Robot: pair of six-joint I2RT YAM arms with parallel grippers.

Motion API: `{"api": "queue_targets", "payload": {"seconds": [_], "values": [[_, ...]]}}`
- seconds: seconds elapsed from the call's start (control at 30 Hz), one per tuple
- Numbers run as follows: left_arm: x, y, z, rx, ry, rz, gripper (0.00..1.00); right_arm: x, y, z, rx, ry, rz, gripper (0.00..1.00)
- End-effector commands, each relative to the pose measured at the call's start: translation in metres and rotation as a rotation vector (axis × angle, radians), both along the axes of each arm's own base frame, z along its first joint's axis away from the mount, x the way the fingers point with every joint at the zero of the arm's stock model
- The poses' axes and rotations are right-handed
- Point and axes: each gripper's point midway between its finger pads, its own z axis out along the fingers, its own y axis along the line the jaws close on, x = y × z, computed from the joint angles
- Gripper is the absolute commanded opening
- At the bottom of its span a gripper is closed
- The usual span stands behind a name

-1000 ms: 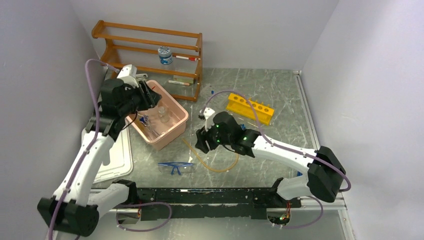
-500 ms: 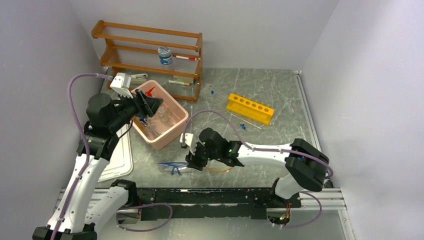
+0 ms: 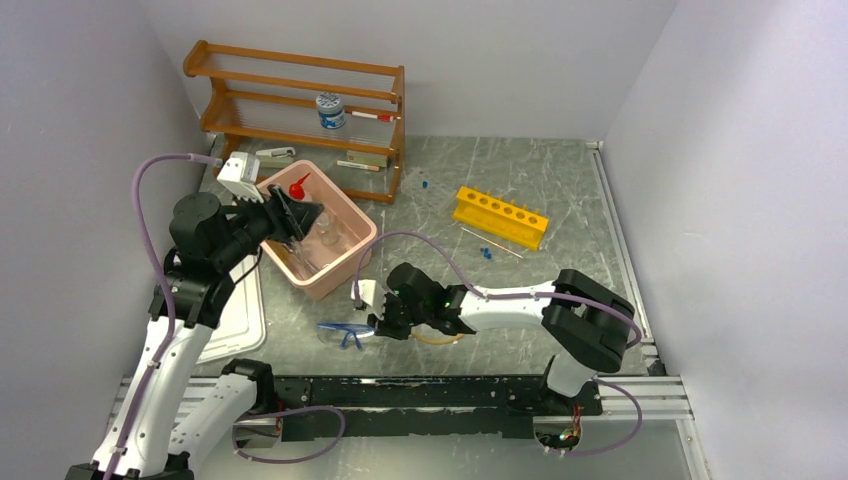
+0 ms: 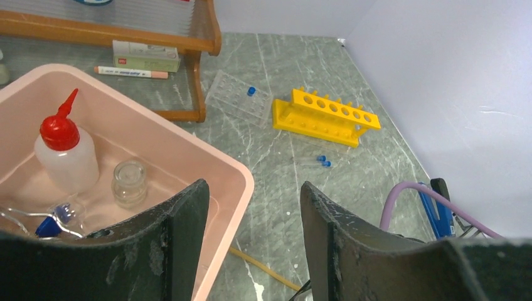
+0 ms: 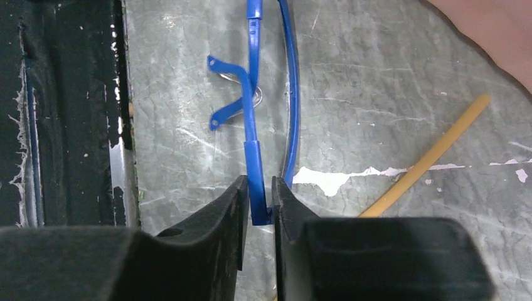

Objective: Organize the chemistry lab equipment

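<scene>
Blue goggles [image 5: 254, 157] lie on the grey table [image 5: 376, 75] near its front edge, and my right fingers [image 5: 229, 216] pinch one temple arm between them. My left fingers [image 4: 182, 219] stand wide, holding nothing, above the pink tub [image 4: 233, 175] with the red-capped squeeze bottle [image 4: 66, 157] and a small glass jar [image 4: 128, 182] inside.

Bright even overhead light, soft shadows, sharp.

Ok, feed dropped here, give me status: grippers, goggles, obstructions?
Left gripper open over pink bin. Right gripper shut on goggles, temple pinched, on table. Amber tubing alongside, clear of grip.
</scene>
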Motion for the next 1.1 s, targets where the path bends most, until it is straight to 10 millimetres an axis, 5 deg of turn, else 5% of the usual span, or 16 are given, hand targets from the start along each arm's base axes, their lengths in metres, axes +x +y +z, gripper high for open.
{"api": "queue_targets", "payload": {"seconds": [0.0, 0.13, 0.33, 0.6, 1.07], "values": [[-0.008, 0.008, 0.007, 0.014, -0.015, 0.034, 0.6, 0.006, 0.007, 0.007, 0.033, -0.064, 0.014, 0.2], [-0.012, 0.01, 0.006, 0.008, -0.009, 0.046, 0.6, 0.005, 0.007, 0.004, 0.025, -0.062, 0.027, 0.17], [-0.017, 0.013, 0.006, 0.014, -0.004, 0.052, 0.6, 0.003, 0.009, -0.001, 0.015, -0.068, 0.041, 0.27], [-0.021, 0.014, 0.004, 0.005, 0.004, 0.061, 0.6, 0.001, 0.011, 0.004, 0.014, -0.077, 0.05, 0.0], [-0.013, -0.002, -0.007, -0.097, 0.083, 0.014, 0.65, 0.006, -0.037, 0.076, 0.199, -0.155, -0.164, 0.0]]}}
